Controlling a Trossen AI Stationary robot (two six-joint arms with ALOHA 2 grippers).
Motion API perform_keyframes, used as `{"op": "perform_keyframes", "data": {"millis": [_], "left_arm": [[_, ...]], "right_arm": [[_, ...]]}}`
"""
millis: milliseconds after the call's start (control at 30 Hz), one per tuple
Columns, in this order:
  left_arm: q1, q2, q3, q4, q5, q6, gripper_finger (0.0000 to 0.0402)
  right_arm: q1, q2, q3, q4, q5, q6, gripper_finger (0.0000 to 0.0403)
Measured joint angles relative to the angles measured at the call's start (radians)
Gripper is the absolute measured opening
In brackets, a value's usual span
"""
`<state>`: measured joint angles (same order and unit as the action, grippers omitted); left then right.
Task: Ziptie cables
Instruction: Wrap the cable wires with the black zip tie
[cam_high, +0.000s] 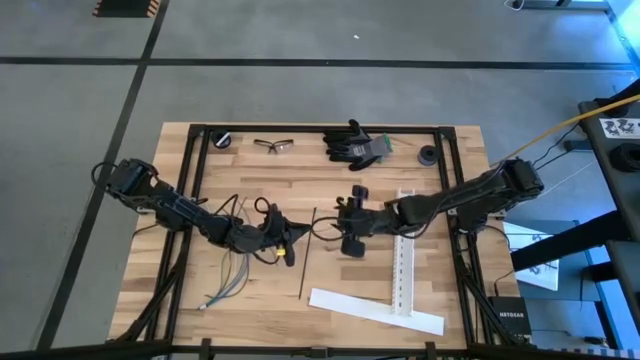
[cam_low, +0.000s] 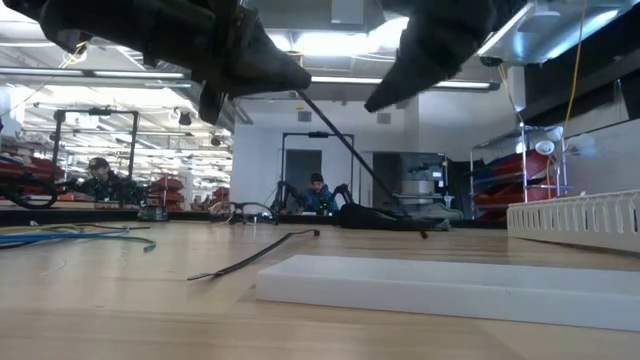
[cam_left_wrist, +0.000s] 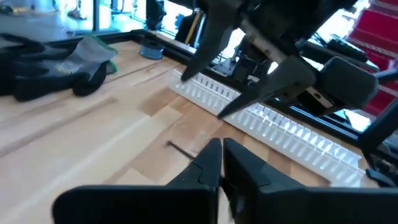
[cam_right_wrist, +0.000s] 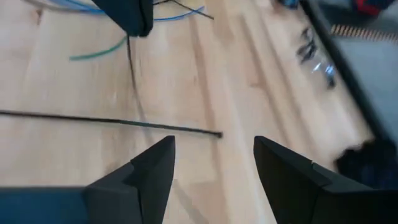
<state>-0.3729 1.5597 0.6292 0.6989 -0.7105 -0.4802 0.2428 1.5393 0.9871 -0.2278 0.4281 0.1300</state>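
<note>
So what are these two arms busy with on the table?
They are working on tying cables with zipties. The left claw is shut on a thin black ziptie, held up above the middle of the table. The right claw hangs open facing it, holding nothing. The cables and another ziptie lie loose on the wood.

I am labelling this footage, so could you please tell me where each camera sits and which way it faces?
High: overhead, straight down; both arms, table.
Low: tabletop height, facing the room; arms overhead.
Left wrist: past the shut left claw toward the right claw.
Right wrist: past the open right claw.
Shared: lying ziptie.
</note>
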Motion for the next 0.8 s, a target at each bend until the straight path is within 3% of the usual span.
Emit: {"op": "perform_keyframes", "data": {"millis": [167,367,500,600,800], "left_arm": [[-0.006,-0.013,0.000,0.000,0.000,0.148,0.0000],[-0.033,-0.047,0.000,-0.002,0.003,0.353,0.0000],[-0.058,-0.072,0.000,-0.003,0.004,0.486,0.0000],[-0.063,-0.072,0.000,-0.005,0.005,0.540,0.0000],[-0.062,-0.071,0.000,-0.012,0.004,0.583,0.0000]], "right_arm": [[0.030,-0.001,-0.122,0.113,-0.014,0.289,0.0204],[0.048,0.000,-0.376,0.615,-0.033,0.719,0.0204],[0.046,0.013,-0.524,0.898,0.024,1.014,0.0204],[0.029,0.037,-0.560,0.957,0.029,1.198,0.0204],[0.006,0.131,-0.488,0.961,-0.052,1.318,0.0204]]}}
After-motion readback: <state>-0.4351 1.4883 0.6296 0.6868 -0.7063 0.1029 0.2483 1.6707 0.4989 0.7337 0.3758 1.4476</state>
